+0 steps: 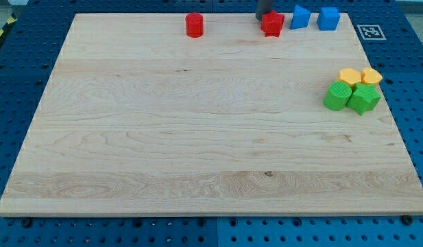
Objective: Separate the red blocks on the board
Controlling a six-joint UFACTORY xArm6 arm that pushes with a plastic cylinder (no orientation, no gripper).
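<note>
sitting at the view's top edge of the board [197,137]: red cylinder [194,25] to the left, red star-shaped block [272,24] well apart to its right, bare wood lying between the two

looking already separated, judging by that gap; possibly still widening it

rod coming down from the view's top, my tip [264,18] touching or just beside the upper left of the red star-shaped block; exact contact being hard to tell, since the rod's end is partly merging with the block's edge

no jaws on this rig, so nothing opening, closing or clamping; only pressing sideways against a block's flank, holding nothing

handling, as a judgement: both reds appearing small, rigid, light plastic, sliding easily on smooth wood; not fragile; the cylinder likely rolling off a push that is off centre, the star likely turning if caught on one point; pushing best through the middle of a flat side or notch, low and square

crowding to note: blue block [301,17] just beside the red star on its right, second blue block [328,18] a little further right; pushing the star rightward risking shoving both

elsewhere, at the view's right: two yellow blocks [350,75] [371,75] touching two green blocks [338,96] [364,98] in one cluster, well apart from my tip

board's edge lying close behind the reds, so any push toward the view's top risking a fall
</note>
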